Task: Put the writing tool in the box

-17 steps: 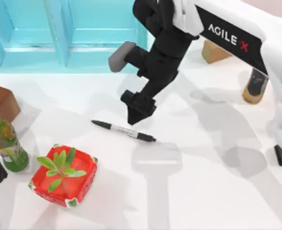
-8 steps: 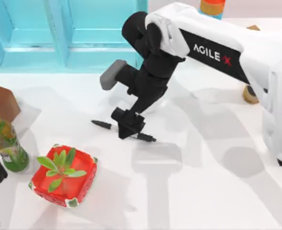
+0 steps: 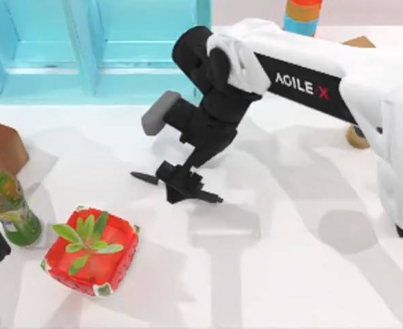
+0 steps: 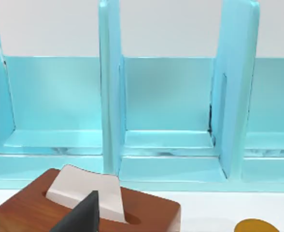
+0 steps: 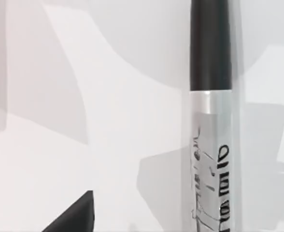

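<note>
The slim black marker pen (image 5: 210,46) has a smooth, satin plastic barrel, and the silvery-grey printed band (image 5: 211,159) round its middle looks slightly glossy. The white tabletop (image 3: 290,274) is matt and smooth. The pale blue compartment box (image 4: 171,121) along the tabletop's far edge has a glossy, plastic-like finish. The brown tissue box (image 4: 147,212) looks like polished wood, holding a matt white paper sheet (image 4: 84,191). The red square tray (image 3: 92,264) looks like shiny plastic. The right gripper (image 3: 177,188) is matt black.
</note>
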Motion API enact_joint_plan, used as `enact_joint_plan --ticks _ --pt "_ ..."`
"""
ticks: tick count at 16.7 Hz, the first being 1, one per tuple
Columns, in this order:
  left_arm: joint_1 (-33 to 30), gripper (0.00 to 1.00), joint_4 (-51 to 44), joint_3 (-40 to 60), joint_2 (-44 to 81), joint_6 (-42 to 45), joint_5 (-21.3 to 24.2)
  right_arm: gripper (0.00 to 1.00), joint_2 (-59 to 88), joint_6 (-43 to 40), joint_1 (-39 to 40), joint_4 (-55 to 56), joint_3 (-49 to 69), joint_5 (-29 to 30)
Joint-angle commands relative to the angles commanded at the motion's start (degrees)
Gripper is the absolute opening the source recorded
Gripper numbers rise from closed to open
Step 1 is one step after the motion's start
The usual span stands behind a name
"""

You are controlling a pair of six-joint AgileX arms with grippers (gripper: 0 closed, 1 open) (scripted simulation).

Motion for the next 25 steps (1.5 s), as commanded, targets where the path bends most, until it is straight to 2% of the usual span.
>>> enact_joint_plan --ticks 1,14,25 --pt "0.0 1.0 0.0 0.0 0.0 0.0 0.0 1.0 0.0 0.0 0.0 0.0 0.0 0.0" --pt "0.0 1.0 0.0 0.0 0.0 0.0 0.0 0.02 0.0 0.0 0.0 0.0 0.0 0.0" --pt "0.0 1.0 0.0 0.0 0.0 0.0 0.0 0.0 -2.74 -0.8 -1.22 -0.91 1.97 1.49"
